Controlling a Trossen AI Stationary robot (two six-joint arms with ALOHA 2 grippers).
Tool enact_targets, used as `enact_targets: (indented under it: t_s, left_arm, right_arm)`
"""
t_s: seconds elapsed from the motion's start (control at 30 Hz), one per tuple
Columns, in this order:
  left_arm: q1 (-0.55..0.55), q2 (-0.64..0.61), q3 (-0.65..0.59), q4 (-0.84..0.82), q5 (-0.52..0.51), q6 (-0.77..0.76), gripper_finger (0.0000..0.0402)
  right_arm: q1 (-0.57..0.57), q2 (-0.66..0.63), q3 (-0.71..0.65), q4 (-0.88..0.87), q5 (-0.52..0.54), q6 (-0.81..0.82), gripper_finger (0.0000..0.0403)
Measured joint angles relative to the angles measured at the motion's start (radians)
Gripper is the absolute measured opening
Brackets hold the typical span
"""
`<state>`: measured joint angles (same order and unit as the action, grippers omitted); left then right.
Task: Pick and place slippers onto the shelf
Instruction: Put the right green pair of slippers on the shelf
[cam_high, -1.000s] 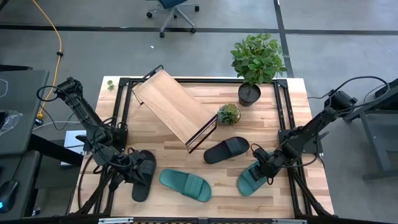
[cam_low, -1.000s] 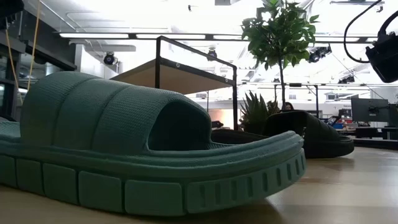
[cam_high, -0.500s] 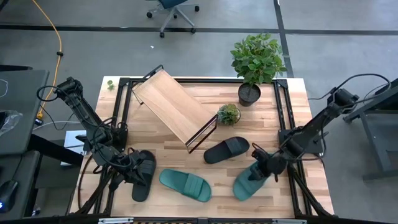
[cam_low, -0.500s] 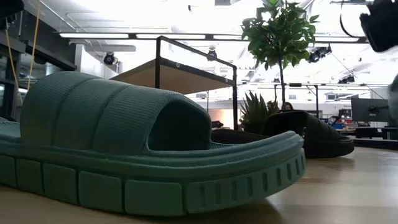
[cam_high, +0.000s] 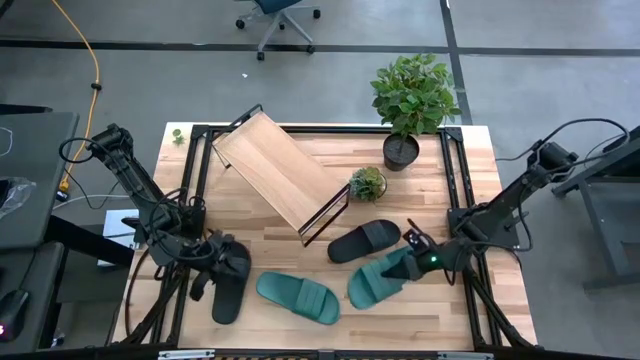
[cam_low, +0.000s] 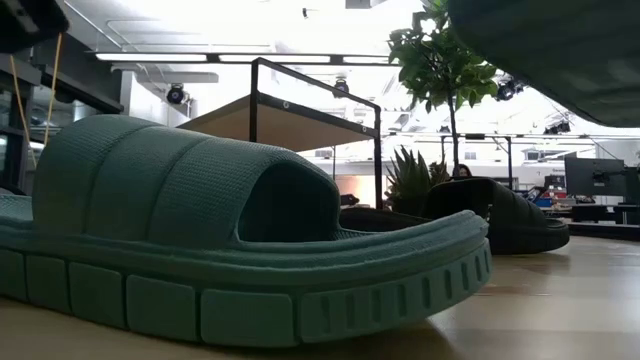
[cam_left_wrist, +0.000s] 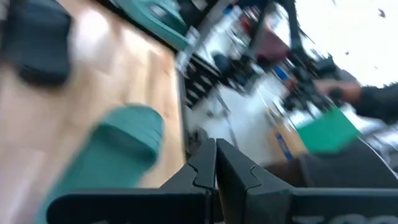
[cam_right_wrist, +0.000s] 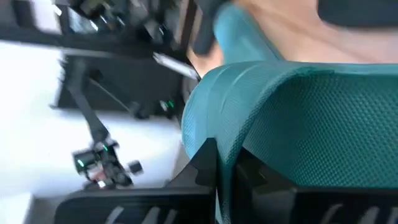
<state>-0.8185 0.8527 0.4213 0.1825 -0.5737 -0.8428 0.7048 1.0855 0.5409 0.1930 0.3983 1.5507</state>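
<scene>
Near the table's front edge, at about five o'clock from the shelf (cam_high: 283, 171), the right gripper (cam_high: 418, 262) holds a teal slipper (cam_high: 381, 279) up off the wood. Its fingers are clamped tight on the slipper's strap, and the right wrist view shows the teal foam pinched between them. To do this step well, the arm should lift the slipper high enough to clear the black slipper (cam_high: 364, 240) lying between it and the shelf, then carry it toward eleven o'clock and lay it flat on the slanted board. It should go slowly, because soft foam can slip out of a thin pinch, and the slope may let the slipper slide. The shelf holds no slippers yet, so all four are left to place. The second teal slipper (cam_high: 297, 297) lies at six o'clock from the shelf. The left gripper (cam_high: 206, 270) is at about seven o'clock, over the other black slipper (cam_high: 232, 282). Its fingers are pressed together, and they do not pinch the strap.
</scene>
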Motion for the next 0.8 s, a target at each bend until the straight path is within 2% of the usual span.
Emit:
enact_targets:
  t_s: [0.17,0.37,0.5,0.67,0.8]
  left_arm:
    - [0.001,0.0,0.0,0.0,-0.184,0.0,0.0001]
    - [0.001,0.0,0.0,0.001,-0.297,-0.03,0.0001]
    - [0.001,0.0,0.0,0.002,-0.332,-0.045,0.0001]
    - [0.009,0.0,0.004,0.0,-0.456,-0.04,0.0001]
    - [0.084,0.005,0.038,0.001,-0.428,0.018,0.0007]
  right_arm:
    - [-0.047,0.0,0.0,0.087,0.094,-0.121,0.0001]
    - [-0.143,0.0,0.04,0.078,0.09,-0.297,0.0]
    - [-0.214,-0.001,0.156,-0.068,0.048,-0.415,0.0]
    - [-0.3,-0.001,0.298,-0.319,0.045,-0.526,0.0]
    - [-0.357,-0.001,0.368,-0.354,-0.011,-0.634,0.0]
